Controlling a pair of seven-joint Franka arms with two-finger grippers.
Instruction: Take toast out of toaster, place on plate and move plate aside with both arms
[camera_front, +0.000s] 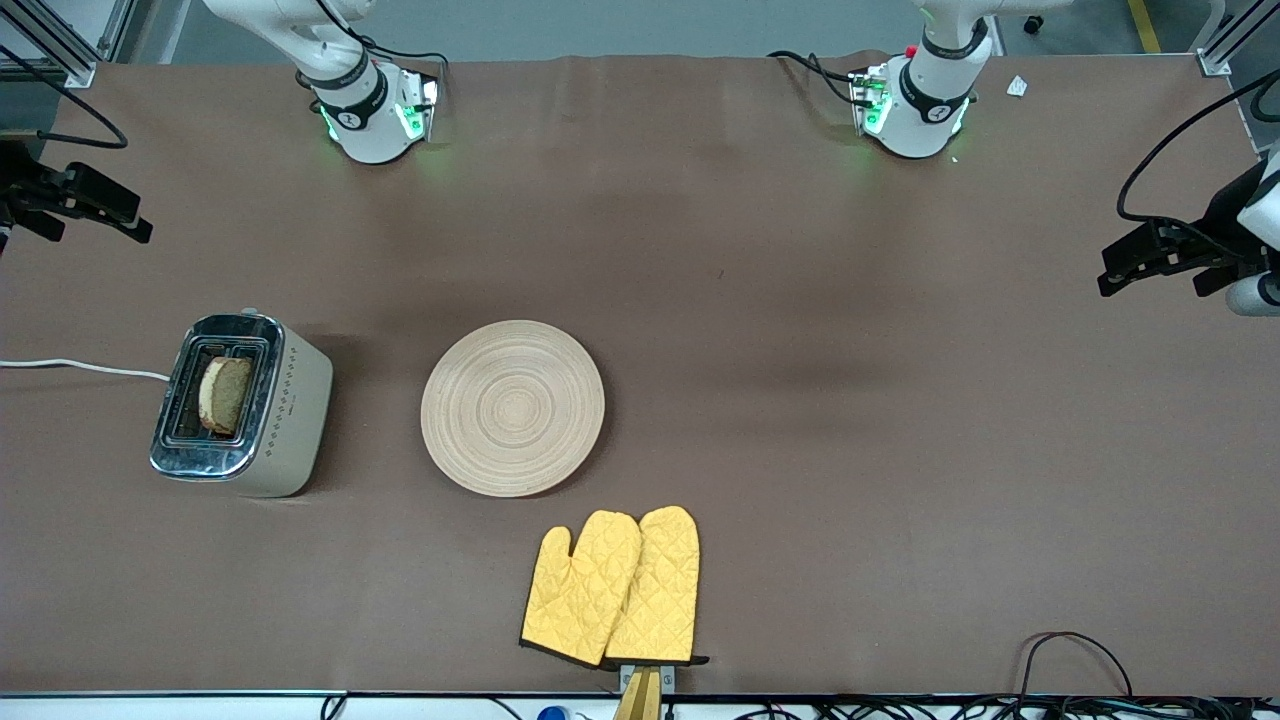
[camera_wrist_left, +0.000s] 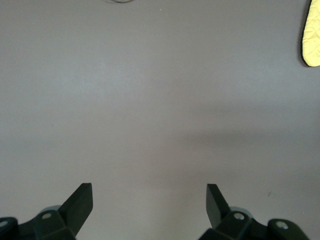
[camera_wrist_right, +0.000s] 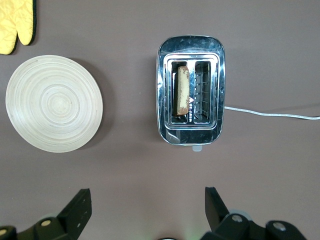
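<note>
Right gripper (camera_wrist_right: 145, 200): we see it spread wide and holding nothing, hanging in the air over the right arm's end of the desk (camera_front: 850, 420), with the toaster (camera_wrist_right: 191, 90) and plate (camera_wrist_right: 54, 103) both showing below it in its own wrist view; in the front view it sits at the frame's edge (camera_front: 75, 205)
Left gripper (camera_wrist_left: 149, 197): we note it likewise wide apart and holding nothing, up over bare desk at the left arm's end; in the front view it shows at the edge (camera_front: 1150, 262)
Arms: we count both as waiting, each drawn out to its own end of the desk, well apart from the things
Toast (camera_front: 224, 394): stands on edge in one slot of the toaster, its top crust poking out above the slot; the second slot beside it shows only wire guides in the right wrist view
Toaster: cream body with a chrome top, standing toward the right arm's end of the desk; a white cord (camera_front: 80, 367) runs from it off that end
Plate (camera_front: 512, 407): lies flat on the desk beside the toaster, near it but not touching, toward the middle; nothing rests on it
Oven mitts (camera_front: 612, 588): we log two yellow quilted mitts with dark trim, lying side by side and overlapping, nearer to the front camera than the plate and just clear of its rim
</note>
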